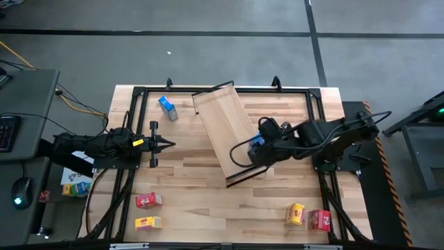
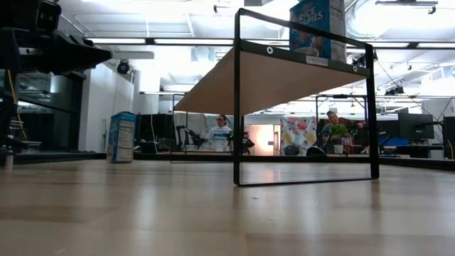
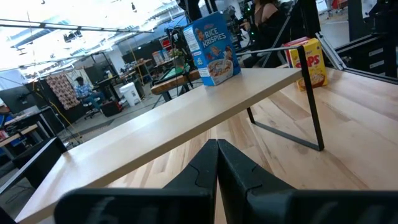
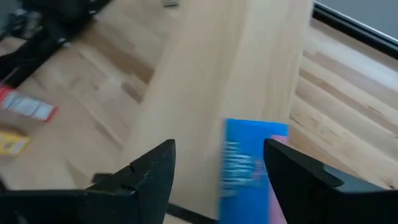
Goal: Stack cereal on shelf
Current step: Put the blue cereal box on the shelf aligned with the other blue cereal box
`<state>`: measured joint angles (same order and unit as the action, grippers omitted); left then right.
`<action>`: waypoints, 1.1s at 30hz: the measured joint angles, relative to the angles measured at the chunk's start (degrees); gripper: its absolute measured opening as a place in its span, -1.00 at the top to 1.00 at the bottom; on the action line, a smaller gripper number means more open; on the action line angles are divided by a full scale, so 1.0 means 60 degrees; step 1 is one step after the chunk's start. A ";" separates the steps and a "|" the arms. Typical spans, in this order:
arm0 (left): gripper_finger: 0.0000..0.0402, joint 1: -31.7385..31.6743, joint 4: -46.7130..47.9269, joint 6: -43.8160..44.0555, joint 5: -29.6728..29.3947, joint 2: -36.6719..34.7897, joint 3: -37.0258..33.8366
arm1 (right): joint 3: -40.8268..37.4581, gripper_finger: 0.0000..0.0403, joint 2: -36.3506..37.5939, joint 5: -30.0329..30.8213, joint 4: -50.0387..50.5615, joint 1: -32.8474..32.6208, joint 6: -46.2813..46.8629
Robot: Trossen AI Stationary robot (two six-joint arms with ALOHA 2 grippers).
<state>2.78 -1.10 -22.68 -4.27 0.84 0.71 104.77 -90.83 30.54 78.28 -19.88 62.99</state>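
The right end effector hangs released above the blue cereal box standing on the shelf; left end effector clenched beside the shelf

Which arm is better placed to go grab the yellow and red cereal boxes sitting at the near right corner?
Right. The right gripper is open over the blue box on the shelf, closer to the yellow box and red box. The left gripper waits shut across the table.
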 joint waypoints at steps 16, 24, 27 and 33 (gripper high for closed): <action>1.00 -0.0002 -0.0001 0.0000 -0.0001 0.0000 -0.0004 | 0.1972 -0.17 0.0007 0.1974 0.1291 0.0246 -0.2833; 1.00 -0.0002 -0.0001 -0.0001 0.0002 0.0000 -0.0004 | 0.1374 -0.17 0.0422 0.2366 0.1946 0.1490 -0.2517; 1.00 -0.0001 0.0002 0.0000 -0.0003 0.0004 -0.0004 | 0.1070 -0.17 0.0793 0.2431 0.1725 0.1879 -0.2959; 1.00 0.0001 -0.0010 -0.0002 -0.0038 0.0000 -0.0004 | -0.0232 -0.17 0.1788 0.2950 0.1723 0.2420 -0.2701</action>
<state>2.79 -1.16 -22.69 -4.49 0.84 0.69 103.38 -80.10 48.24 88.62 -5.36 46.79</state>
